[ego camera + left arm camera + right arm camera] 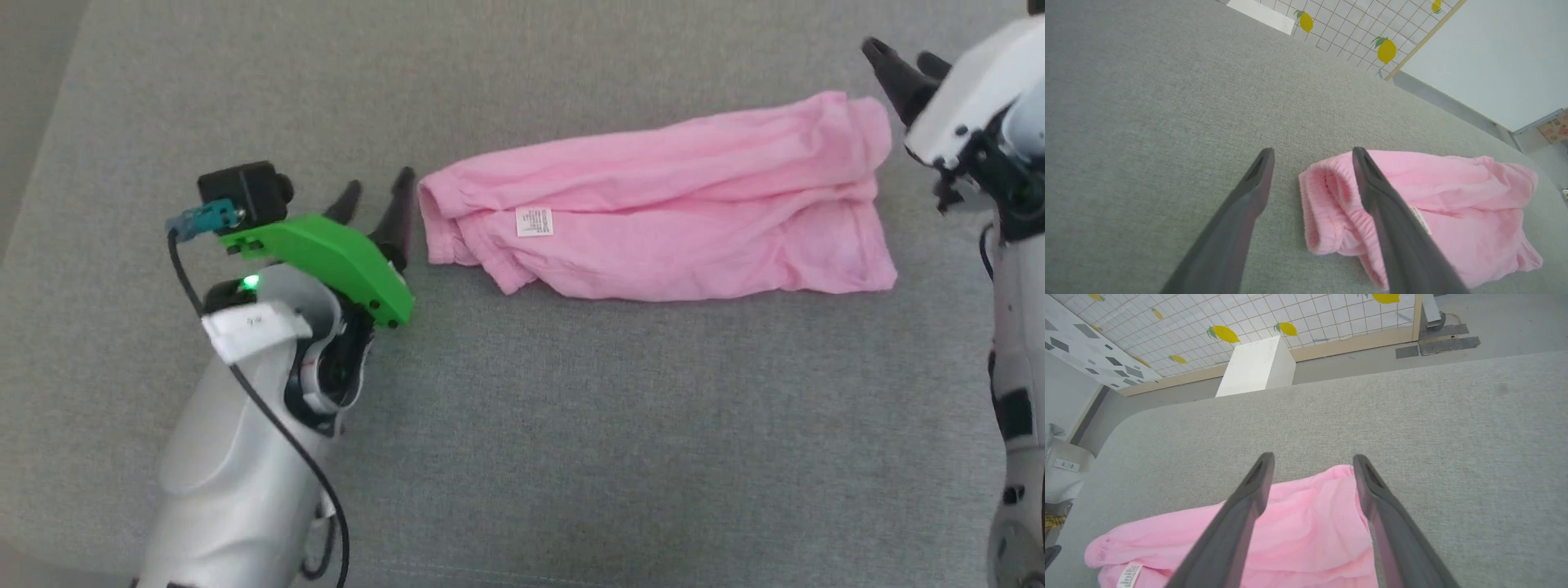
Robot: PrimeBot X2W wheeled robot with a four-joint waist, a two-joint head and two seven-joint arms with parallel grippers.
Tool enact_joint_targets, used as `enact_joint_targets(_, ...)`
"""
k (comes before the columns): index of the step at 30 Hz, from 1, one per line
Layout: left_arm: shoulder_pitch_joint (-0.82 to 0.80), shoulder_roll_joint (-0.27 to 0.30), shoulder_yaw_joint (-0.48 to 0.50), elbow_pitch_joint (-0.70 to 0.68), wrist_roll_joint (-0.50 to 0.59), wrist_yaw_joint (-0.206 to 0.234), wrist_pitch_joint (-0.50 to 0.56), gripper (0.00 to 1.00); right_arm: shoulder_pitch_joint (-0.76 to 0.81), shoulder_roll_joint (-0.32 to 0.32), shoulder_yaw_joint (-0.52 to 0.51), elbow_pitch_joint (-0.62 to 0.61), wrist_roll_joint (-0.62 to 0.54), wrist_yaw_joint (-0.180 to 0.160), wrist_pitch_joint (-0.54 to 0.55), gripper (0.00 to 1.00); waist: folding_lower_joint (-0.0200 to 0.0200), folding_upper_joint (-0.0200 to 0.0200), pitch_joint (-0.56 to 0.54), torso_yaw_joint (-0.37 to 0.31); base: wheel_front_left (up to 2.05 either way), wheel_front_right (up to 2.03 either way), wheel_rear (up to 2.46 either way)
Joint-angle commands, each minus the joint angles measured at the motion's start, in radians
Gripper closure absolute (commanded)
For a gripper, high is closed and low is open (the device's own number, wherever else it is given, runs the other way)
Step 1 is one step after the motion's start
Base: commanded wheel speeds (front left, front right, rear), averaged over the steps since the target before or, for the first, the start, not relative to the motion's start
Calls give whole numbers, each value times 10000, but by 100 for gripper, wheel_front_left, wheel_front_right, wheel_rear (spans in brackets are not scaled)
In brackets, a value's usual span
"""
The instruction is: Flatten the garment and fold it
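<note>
Left jaws: spread wide, pinching nothing. Dark fingers (397, 208) low over the grey cloth-covered counter (571, 425), tips just beside the waistband (1331, 196) end of the pink shorts (669, 204); cannot tell whether touching. In the left wrist view, one finger across the gathered waistband, the other over bare grey cloth.

Right jaws: spread wide as well, empty. In the head view, tips near the far corner of the shorts at the leg end, apart from the fabric. In the right wrist view, pink cloth beneath and between the two fingers, tips reaching past its edge over the grey.

Shorts: stretched lengthwise across the middle of the counter, waistband toward the left arm, leg openings toward the right arm. Mostly flat, with long creases and a rumpled near edge. Waistband end bunched and gaping open. Small white label (535, 222) face up near that end.

Further out: green bracket (326, 257) and black camera block (245, 189) on the left wrist, black cable (269, 408) trailing down the pale forearm. Past the counter's rounded edge: white box (1257, 365) on the floor, gridded wall with yellow lemons (1224, 333).
</note>
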Motion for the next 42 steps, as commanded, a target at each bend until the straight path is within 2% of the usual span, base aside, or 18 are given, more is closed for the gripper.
enact_joint_targets(1,242,273,-94,-261,480,115,-357,0,338,-114,81,-148,39,-13,-173,0,0,0,-664,-37,0,0,0)
enact_joint_targets(6,1173,967,-253,-1335,1923,398,-2273,0,1446,-314,403,-712,56,-13,-465,0,0,0,-1188,-101,0,0,0)
enact_joint_targets(9,1848,1153,-313,-1770,2533,514,-3444,0,2183,-469,547,-1039,-41,-13,-476,0,0,0,-1329,-98,0,0,0)
enact_joint_targets(12,2535,1164,-263,-2164,2981,646,-3987,0,2943,-546,606,-1274,-15,-13,-294,0,0,0,-1431,-68,0,0,0)
enact_joint_targets(15,3076,1092,-154,-2482,3306,678,-4114,0,3505,-563,606,-1449,98,-13,-80,0,0,0,-1475,-38,0,0,0)
enact_joint_targets(20,3879,580,309,-3150,3724,729,-4138,0,4079,-562,729,-1533,-60,-13,127,0,0,0,-1481,-4,0,0,0)
enact_joint_targets(24,4226,177,549,-3326,3931,533,-4140,0,4236,-479,949,-1388,-412,-13,271,0,0,0,-1391,68,0,0,0)
enact_joint_targets(25,4274,-66,678,-3354,4103,349,-4141,0,4204,-439,1015,-1119,-825,-13,308,0,0,0,-1243,171,0,0,0)
enact_joint_targets(39,4209,-749,1299,-3148,4579,-420,-4142,0,3804,-133,1213,-22,-1834,-13,-53,0,0,0,-768,483,0,0,0)
enact_joint_targets(40,4213,-780,1324,-3118,4592,-462,-4142,0,3773,-134,1215,22,-1858,-13,-46,51,0,0,-756,482,0,0,0)
enact_joint_targets(42,4224,-849,1363,-3025,4585,-564,-4142,0,3699,-177,1292,48,-1948,-13,-77,100,0,0,-760,467,0,0,0)
